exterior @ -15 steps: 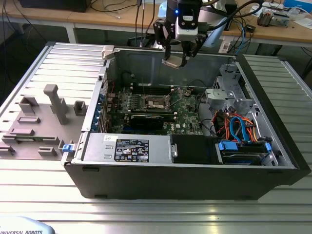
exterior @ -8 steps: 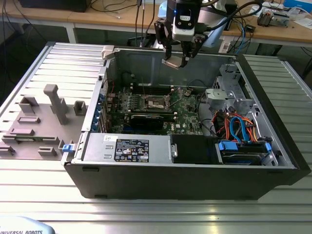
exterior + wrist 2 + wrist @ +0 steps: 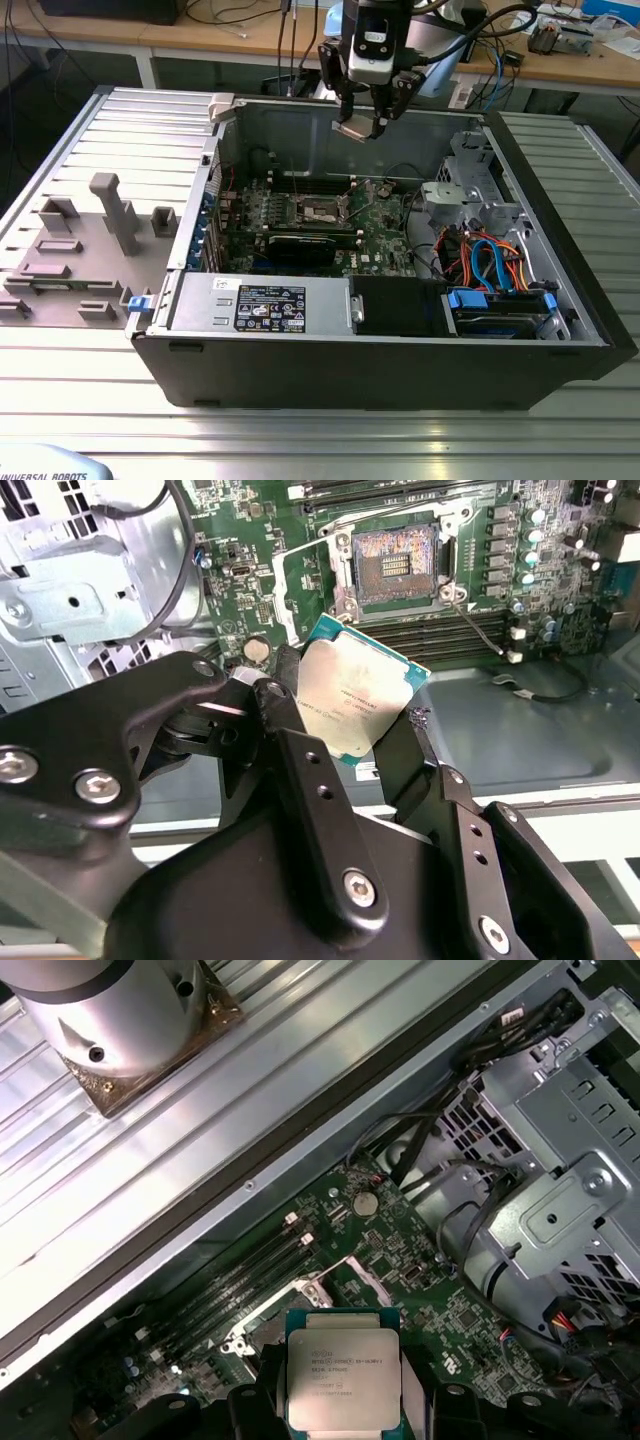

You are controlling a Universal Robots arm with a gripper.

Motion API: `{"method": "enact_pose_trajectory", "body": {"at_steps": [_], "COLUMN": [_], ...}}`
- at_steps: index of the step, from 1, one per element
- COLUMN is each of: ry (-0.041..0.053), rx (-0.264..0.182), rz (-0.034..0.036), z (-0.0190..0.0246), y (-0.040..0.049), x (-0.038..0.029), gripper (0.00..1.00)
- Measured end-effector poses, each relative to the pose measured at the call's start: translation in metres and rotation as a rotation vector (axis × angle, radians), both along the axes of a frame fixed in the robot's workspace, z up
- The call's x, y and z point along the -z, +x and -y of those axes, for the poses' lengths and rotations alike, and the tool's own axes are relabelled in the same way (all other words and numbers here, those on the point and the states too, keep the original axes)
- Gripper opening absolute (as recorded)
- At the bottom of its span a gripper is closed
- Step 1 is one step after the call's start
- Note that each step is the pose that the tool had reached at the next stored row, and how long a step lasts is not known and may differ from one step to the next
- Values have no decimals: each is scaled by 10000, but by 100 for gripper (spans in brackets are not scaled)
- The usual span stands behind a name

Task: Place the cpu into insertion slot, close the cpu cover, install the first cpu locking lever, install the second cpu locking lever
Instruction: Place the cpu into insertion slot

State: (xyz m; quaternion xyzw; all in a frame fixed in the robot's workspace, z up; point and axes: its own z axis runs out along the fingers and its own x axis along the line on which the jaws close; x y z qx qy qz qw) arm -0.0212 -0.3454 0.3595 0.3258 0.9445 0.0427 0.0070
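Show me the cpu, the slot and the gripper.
cpu [image 3: 352,702], second wrist view, middle of its metal top.
slot [image 3: 395,568], second wrist view, centre of its pin field.
gripper [image 3: 368,122], exterior view, midway between its fingertips.

This is a robotics lab or electronics workshop. An open desktop computer case lies on a ribbed aluminium table beside grey fixture blocks. A robot arm hangs over it, and wooden workbenches behind carry cables and electronic parts.
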Motion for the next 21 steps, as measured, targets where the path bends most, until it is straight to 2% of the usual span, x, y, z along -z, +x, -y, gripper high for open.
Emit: {"method": "enact_pose_trajectory", "body": {"at_steps": [12, 15, 21], "ry": [-1, -2, -3], "rx": [95, 322, 1092], "rz": [1, 1, 0], "z": [0, 0, 0], "y": [0, 0, 0], "x": [0, 1, 3], "gripper": [54, 54, 54]}}
